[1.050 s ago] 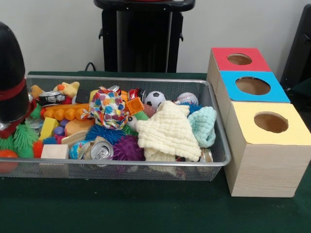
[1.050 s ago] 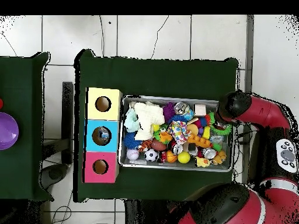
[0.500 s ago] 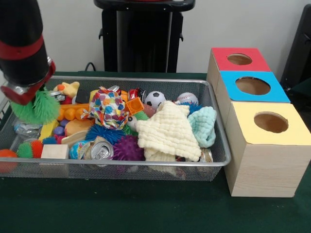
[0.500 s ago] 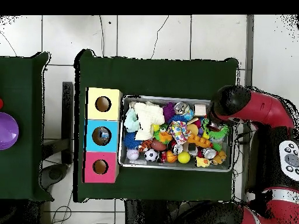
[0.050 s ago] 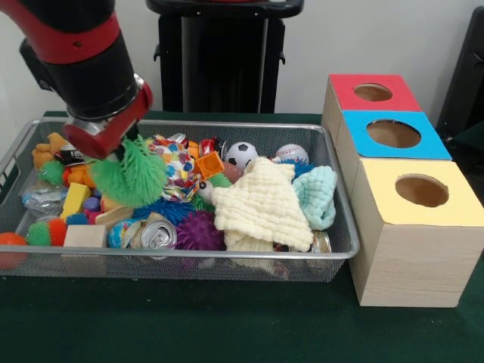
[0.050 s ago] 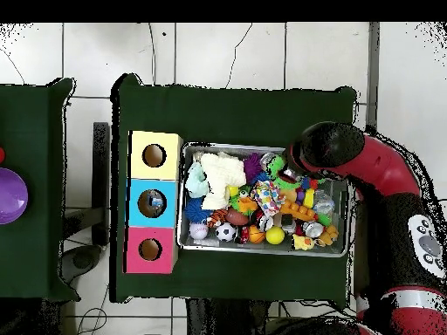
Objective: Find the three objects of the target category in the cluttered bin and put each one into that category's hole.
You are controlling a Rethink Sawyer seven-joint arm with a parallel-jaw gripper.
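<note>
My claw [image 5: 125, 155] is clenched on the green spiky ball [image 5: 130, 179], now lifted off the pile in the bin [image 5: 344, 234] and carried toward the yellow box [image 5: 416, 227]; first pick secured.

A dark green cloth [image 5: 227, 333] covers the table across the lower frame of the front view. A black stand [image 5: 223, 57] rises at top centre against a pale wall [image 5: 378, 38]. In the overhead view, a second green-covered table [image 6: 35, 188] sits at the left edge and carries a purple bowl [image 6: 10, 195]. White floor tiles [image 6: 218, 52] fill the upper frame.
</note>
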